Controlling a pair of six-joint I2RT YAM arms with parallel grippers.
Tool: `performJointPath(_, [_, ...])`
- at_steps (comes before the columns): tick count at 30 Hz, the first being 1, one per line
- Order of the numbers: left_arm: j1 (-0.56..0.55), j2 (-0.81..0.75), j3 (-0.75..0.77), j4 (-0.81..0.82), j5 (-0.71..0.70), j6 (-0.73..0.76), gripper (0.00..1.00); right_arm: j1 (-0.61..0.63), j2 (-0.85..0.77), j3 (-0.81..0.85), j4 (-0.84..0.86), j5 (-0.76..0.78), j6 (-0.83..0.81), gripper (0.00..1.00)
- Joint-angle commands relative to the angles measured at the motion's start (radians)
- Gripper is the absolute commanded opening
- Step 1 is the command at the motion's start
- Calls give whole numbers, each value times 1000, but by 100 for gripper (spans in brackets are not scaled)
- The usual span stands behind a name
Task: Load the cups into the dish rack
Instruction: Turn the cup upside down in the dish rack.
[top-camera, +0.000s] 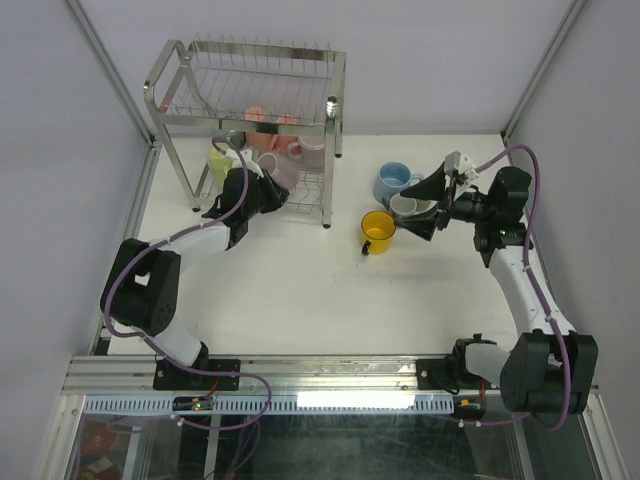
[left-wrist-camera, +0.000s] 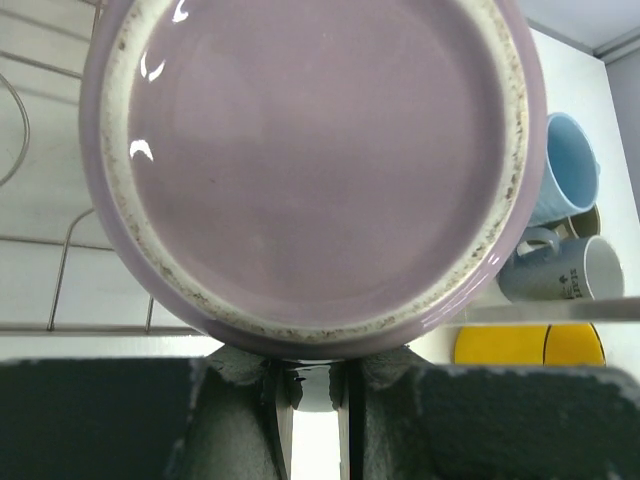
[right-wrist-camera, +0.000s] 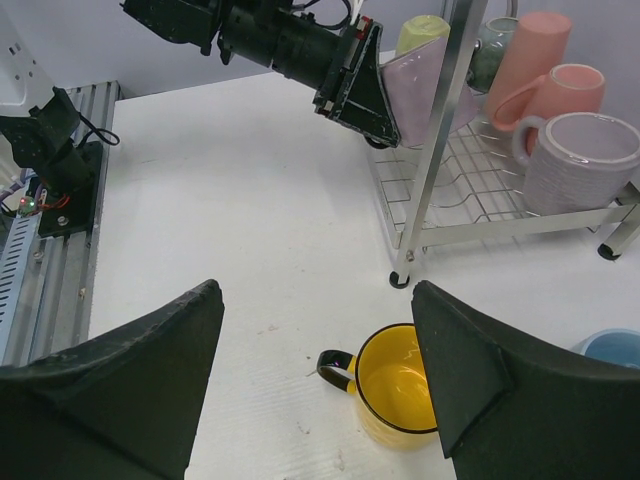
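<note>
Top external view: the white table (top-camera: 300, 290) carries the dish rack (top-camera: 250, 110) at its far left, with pink and green mugs on the lower shelf. At that shelf's front edge, the left gripper (top-camera: 262, 192) is clamped on a lilac mug (left-wrist-camera: 310, 170). The right gripper (right-wrist-camera: 318, 300) is spread wide with nothing between its fingers, near the yellow mug (right-wrist-camera: 395, 395) and the light blue mug (top-camera: 393, 182).

Each of the pair, the left arm (top-camera: 140, 285) and the right arm (top-camera: 520, 285), has white links between chunky black joints, with a purple cable (top-camera: 536, 195) looping alongside. Flat black base plates (top-camera: 195, 372) carry them. The right gripper (right-wrist-camera: 315, 290) has broad, dark, grainy wedge fingers (right-wrist-camera: 120, 400).
</note>
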Motion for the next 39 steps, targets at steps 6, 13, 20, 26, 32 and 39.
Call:
performJointPath(6, [16,76,159,2,-119,32,0,-11,-32,0,11,-14,-15,79])
performJointPath(13, [16,149,253,-72,-199,81,0,-12,-27,-1,13,-14,-17,79])
performJointPath(20, [16,222,355,-154,-294,136,0,-13,-26,-1,11,-13,-17,79])
performJointPath(26, [15,269,435,-216,-358,172,0,-13,-26,-2,12,-13,-18,80])
performJointPath(32, [14,295,472,-235,-431,218,0,-13,-26,-1,11,-14,-18,79])
performJointPath(39, [14,340,527,-257,-500,273,0,-12,-28,-2,12,-14,-18,80])
